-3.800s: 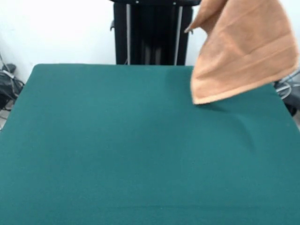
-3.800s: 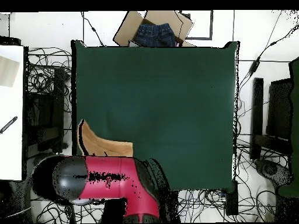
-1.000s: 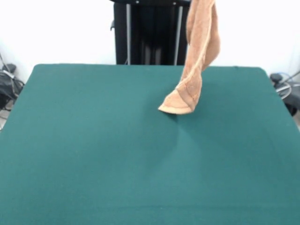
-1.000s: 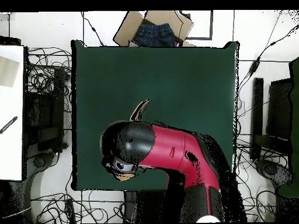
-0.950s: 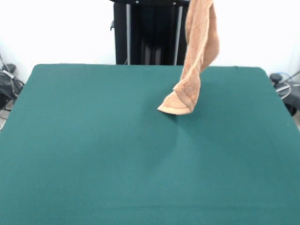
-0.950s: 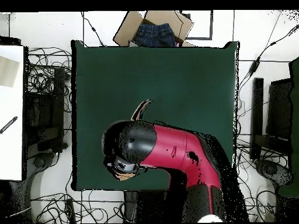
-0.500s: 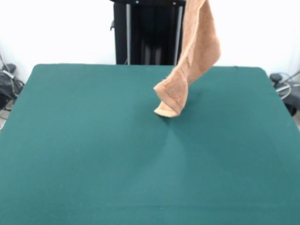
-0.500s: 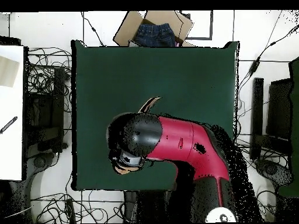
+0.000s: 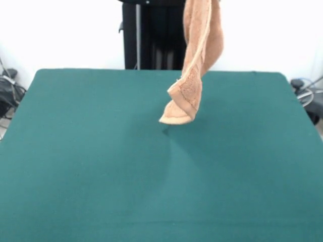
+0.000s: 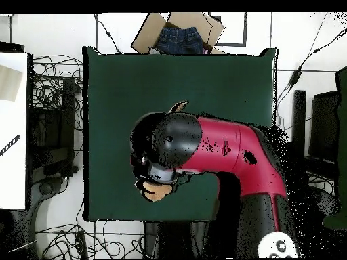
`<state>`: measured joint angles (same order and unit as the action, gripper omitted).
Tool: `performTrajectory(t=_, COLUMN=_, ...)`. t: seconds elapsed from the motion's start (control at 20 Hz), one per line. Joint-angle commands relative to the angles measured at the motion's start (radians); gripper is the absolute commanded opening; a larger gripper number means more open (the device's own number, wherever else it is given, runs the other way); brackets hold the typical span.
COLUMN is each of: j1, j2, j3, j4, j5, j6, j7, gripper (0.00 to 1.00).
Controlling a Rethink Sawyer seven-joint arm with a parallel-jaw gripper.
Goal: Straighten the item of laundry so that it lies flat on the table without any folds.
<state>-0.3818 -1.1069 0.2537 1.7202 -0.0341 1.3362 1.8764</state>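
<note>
1. Peach terry: the towel (image 9: 196, 65) hangs in a narrow twisted column out of the top of the front view, with its lowest corner curled up just above the table (image 9: 75, 166). A faint shadow lies on the felt right under that corner.
2. Claw state: closed on the towel. The claw itself is out of the front view, and from overhead the red arm (image 10: 217, 152) covers it. The towel hanging from above shows it is held.
3. Position: from overhead, only small bits of towel (image 10: 157, 191) peek out from under the black arm head, which sits over the middle of the table.
4. Step in hand, as judged: laying the hanging towel down. No part lies flat yet.
5. To do it well:
   - Lower until the bottom corner touches the felt below the claw.
   - Drag sideways and slowly, so that the cloth pays out behind the claw and does not pile up.
   - Keep the towel over the table, away from its edges.
6. Risk: the twist may set into a fold if the towel drops straight down.
</note>
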Motion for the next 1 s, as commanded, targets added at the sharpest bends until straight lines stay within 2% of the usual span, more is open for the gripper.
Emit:
performTrajectory(t=0.05, j1=-0.017, j2=0.001, j3=0.133, j4=-0.062, j5=-0.041, j6=0.162, j7=-0.232, gripper=0.0)
performTrajectory(t=0.45, j1=-0.083, j2=0.048, j3=0.182, j4=-0.082, j5=-0.068, j6=0.157, j7=-0.295, gripper=0.0)
performTrajectory(t=1.0, j1=-0.197, j2=0.06, j3=0.243, j4=-0.094, j5=-0.121, j6=0.171, j7=-0.391, gripper=0.0)
